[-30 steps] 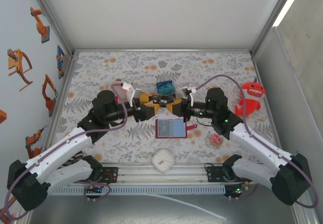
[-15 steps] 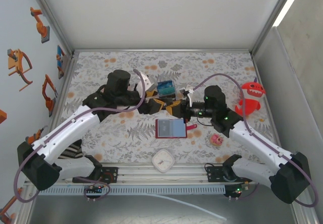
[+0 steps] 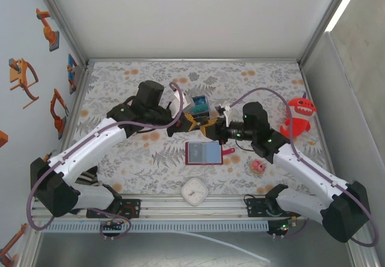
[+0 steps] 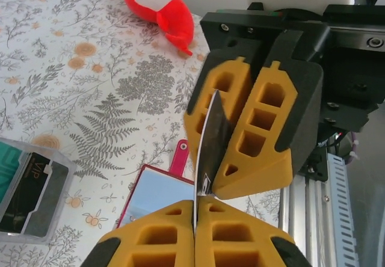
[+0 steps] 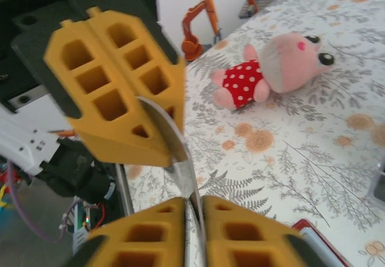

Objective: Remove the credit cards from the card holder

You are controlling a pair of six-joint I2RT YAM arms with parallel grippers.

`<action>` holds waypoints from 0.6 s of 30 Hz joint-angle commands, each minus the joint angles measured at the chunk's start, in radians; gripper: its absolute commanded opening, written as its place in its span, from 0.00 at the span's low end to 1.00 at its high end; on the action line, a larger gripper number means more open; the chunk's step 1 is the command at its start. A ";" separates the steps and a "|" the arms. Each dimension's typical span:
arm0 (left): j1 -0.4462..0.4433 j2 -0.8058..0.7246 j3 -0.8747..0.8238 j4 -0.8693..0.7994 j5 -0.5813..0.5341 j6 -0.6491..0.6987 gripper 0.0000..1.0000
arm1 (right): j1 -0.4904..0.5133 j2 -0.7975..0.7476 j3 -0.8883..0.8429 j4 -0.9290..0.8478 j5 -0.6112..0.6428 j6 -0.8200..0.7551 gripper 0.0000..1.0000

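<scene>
Clamped on one credit card (image 4: 209,138) from one end: left pincer (image 4: 195,213); right pincer (image 5: 194,210) opening around the other. Held midair, between open card holder (image 3: 203,153) on desk (image 3: 138,159) and clear box (image 3: 197,103). Risk: right pincer snagging, bending card; releasing both, dropping it.

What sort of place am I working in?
Probably a lab robot test cell: white panel walls in a silver aluminium frame, floral-print tablecloth, red plush monster toy as a prop.

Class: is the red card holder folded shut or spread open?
Spread open: the card holder lies flat, blue-grey inside facing up, its snap tab sticking out sideways.
</scene>
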 commanded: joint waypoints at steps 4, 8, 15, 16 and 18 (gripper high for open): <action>0.044 0.028 -0.031 0.121 -0.092 0.108 0.00 | 0.001 -0.041 0.046 -0.093 0.223 -0.011 0.59; 0.061 0.099 -0.044 0.206 -0.146 0.202 0.00 | 0.001 -0.071 0.038 -0.137 0.410 0.028 0.71; 0.106 0.291 0.040 0.256 -0.091 0.264 0.00 | 0.001 -0.075 0.055 -0.264 0.632 0.086 0.77; 0.110 0.316 0.057 0.252 -0.085 0.268 0.00 | 0.001 -0.074 0.054 -0.267 0.636 0.089 0.77; 0.113 0.372 0.094 0.238 -0.073 0.271 0.00 | 0.001 -0.072 0.051 -0.271 0.642 0.097 0.77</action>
